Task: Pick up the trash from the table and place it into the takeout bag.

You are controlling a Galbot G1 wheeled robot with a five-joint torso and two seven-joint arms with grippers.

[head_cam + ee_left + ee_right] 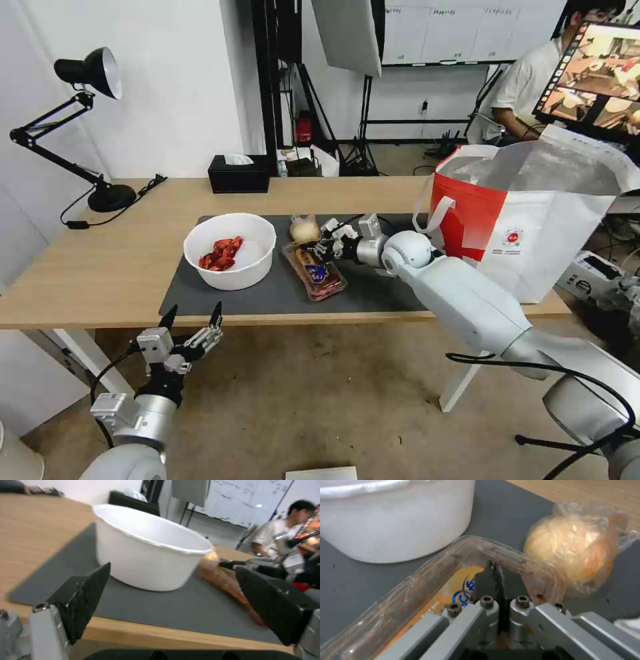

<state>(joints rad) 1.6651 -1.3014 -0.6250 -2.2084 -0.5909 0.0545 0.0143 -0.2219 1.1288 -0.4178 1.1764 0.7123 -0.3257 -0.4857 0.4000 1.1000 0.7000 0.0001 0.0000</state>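
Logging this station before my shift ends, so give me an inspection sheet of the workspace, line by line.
Surface: light-wood table with dark grey mat.
Job's things: white bowl holding red shells; clear plastic tray; small clear bag with beige lump; takeout bag at the table's right end, open.
Clutter: black tissue box, black desk lamp.
Grippers: right end effector shut on the tray rim; left end effector open, just in front of the table's front edge.
Cables: lamp cord on the table.
Surroundings: whiteboard, monitor, tripod legs behind.
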